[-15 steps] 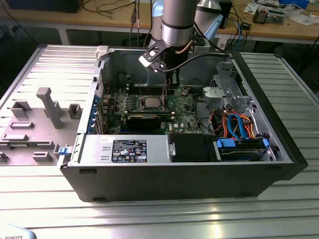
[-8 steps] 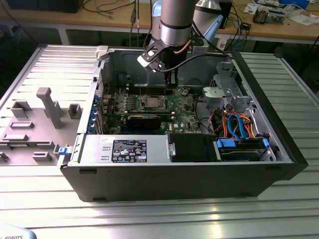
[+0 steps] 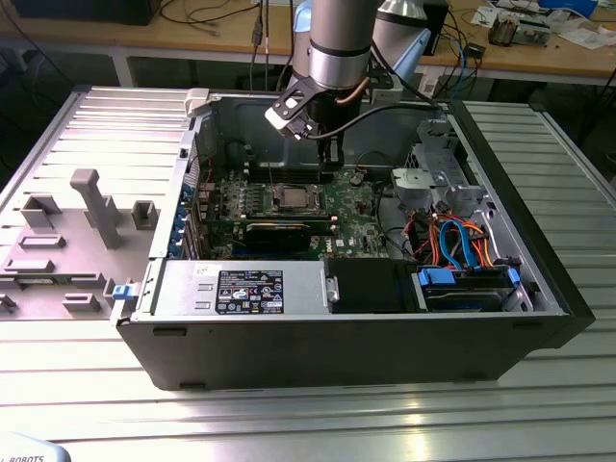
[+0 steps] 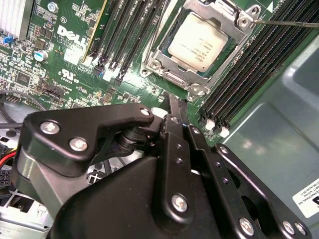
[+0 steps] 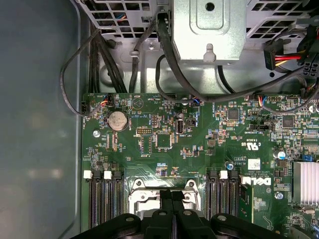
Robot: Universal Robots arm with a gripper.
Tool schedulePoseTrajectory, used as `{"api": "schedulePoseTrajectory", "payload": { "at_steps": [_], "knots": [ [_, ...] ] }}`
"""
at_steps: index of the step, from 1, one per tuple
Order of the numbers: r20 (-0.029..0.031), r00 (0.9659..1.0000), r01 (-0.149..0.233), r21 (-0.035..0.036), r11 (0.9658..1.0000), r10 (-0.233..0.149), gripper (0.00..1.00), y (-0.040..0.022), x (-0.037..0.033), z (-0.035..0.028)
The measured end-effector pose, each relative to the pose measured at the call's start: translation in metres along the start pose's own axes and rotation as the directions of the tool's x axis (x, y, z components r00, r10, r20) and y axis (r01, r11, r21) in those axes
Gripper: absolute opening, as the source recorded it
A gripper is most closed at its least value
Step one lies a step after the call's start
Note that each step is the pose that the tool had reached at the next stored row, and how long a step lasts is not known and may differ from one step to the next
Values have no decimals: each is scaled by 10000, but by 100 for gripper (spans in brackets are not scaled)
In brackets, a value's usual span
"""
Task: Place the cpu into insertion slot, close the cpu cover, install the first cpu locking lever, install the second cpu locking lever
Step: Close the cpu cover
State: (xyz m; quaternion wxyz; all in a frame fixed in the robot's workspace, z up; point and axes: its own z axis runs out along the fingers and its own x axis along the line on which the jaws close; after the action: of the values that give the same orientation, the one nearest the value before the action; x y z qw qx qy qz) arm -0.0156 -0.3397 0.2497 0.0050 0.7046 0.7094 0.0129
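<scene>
Gripper: the gripper (image 4: 175,102) is seen with its fingers pressed together and nothing held; it is poised low over the board (image 4: 65,64), just beside the slot (image 4: 172,79).
Cpu: the cpu (image 4: 197,42) is seated in the slot, metal top upward.
Cover: the cover (image 4: 159,55) is laid down around the cpu, which is framed in its window.
Lever: a thin lever (image 4: 286,22) stands raised beside the cpu; it is not latched.
Risk: the narrow tip could be slid off the thin lever and driven into the memory slots or board. An off-centre push on the cover could shift the cpu.
Views: the cpu top is given plainly in the second wrist view. Cables (image 5: 164,55) and the drive cage (image 5: 209,30) are added by the first wrist view. The case (image 3: 337,356) on the desk (image 3: 87,404) is supplied by the exterior view.
</scene>
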Motion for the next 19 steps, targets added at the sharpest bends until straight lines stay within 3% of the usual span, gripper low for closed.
{"api": "schedulePoseTrajectory", "payload": {
  "at_steps": [4, 19],
  "knots": [
    [-1, 10000, 0, 0, 10000, 0, 11, -19, 0, 0],
    [0, 10000, 7, 0, 10000, -7, 11, -258, 1, 31]
  ]
}}
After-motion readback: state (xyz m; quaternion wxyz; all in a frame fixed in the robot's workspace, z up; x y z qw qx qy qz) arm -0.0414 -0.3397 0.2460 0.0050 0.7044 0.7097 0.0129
